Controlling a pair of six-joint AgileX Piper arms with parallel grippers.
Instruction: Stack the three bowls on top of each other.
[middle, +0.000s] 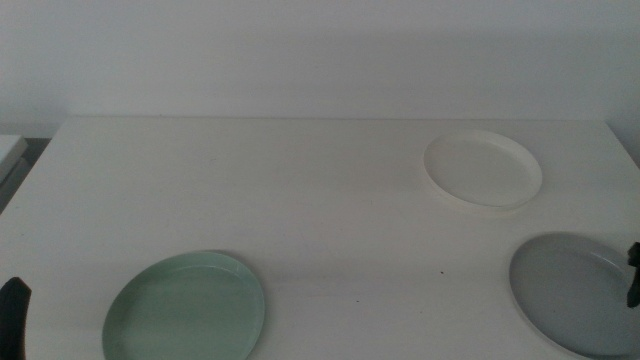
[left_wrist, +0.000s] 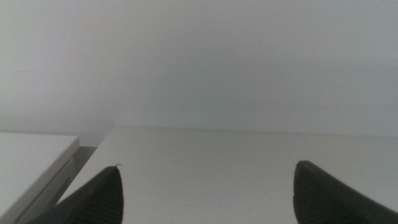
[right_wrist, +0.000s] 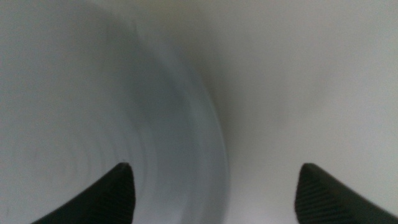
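Three bowls lie apart on the tabletop (middle: 300, 200), none stacked yet.

The green bowl (middle: 187, 308) lies near the front left, the grey bowl (middle: 572, 291) at the front right, and the white bowl (middle: 482, 168) further back on the right. The right gripper (right_wrist: 214, 193), fingers spread wide, hangs low over the grey bowl's (right_wrist: 93, 124) rim; the left gripper (left_wrist: 208, 193), also open, waits at the left edge. The low, thin rim gives little to pinch, so a shallow grasp could slip or tip the bowl. Only the right wrist view shows the fingers straddling the rim; the middle view alone shows all three bowls.
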